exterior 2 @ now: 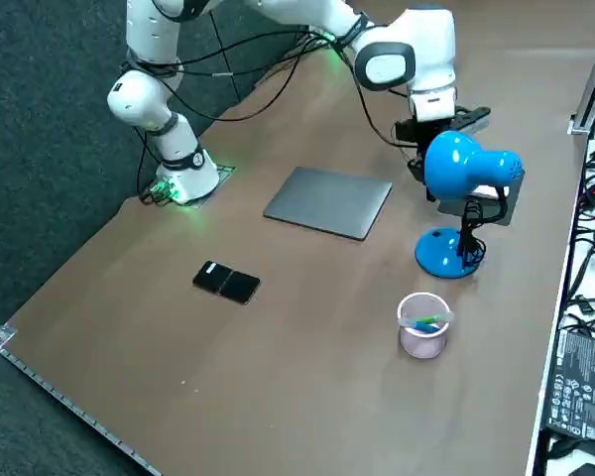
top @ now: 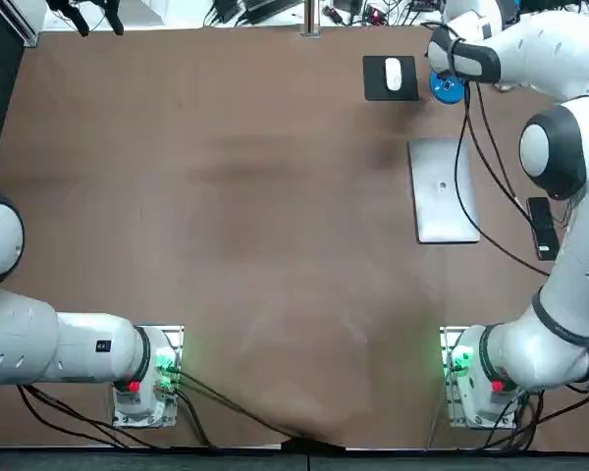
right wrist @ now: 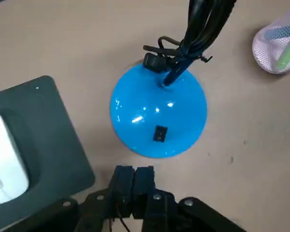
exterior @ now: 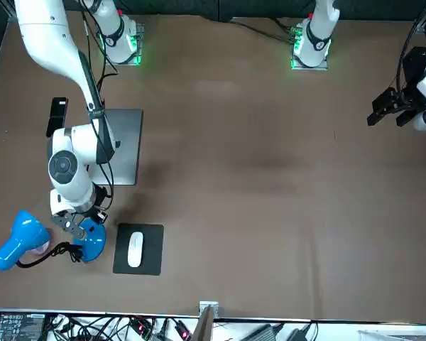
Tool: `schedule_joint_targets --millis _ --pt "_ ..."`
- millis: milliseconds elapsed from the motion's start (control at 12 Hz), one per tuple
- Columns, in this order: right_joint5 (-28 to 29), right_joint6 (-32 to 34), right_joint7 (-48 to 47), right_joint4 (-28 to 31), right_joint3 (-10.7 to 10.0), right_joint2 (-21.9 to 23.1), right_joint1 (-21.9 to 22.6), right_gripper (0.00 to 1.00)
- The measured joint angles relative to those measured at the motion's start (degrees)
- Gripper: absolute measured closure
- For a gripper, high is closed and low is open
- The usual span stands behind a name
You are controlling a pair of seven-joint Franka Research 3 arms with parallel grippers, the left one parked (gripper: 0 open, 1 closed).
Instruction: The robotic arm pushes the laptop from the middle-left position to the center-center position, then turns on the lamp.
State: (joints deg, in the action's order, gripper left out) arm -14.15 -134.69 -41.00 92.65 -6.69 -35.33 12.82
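Observation:
The closed silver laptop (top: pixel 444 191) lies flat on the brown table in the right half of the top view, also seen as laptop (exterior: pixel 122 145) and laptop (exterior 2: pixel 329 201). The blue lamp's round base (right wrist: pixel 158 111) carries a small black switch (right wrist: pixel 159 133); its head (exterior 2: pixel 466 164) hangs on a black neck. My right gripper (right wrist: pixel 134 170) hovers just above the table beside the base, on the switch side, fingers (right wrist: pixel 144 180) pressed together and holding nothing. From across the table the gripper (exterior: pixel 77 227) sits at the lamp base (exterior: pixel 91 239).
A black mouse pad (right wrist: pixel 36 125) with a white mouse (top: pixel 394 72) lies right beside the lamp base. A mesh cup (exterior 2: pixel 422 324) with pens stands beyond the lamp. A black phone (top: pixel 542 228) lies to the right of the laptop.

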Motion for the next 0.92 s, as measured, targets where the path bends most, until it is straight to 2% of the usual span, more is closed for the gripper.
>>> schedule_joint_targets --millis 500,917 --pt "-0.15 -5.47 2.32 0.01 -0.02 -3.51 -1.68 0.98" --pt "-0.21 -6.37 4.31 0.01 -0.03 -4.2 -2.78 0.98"
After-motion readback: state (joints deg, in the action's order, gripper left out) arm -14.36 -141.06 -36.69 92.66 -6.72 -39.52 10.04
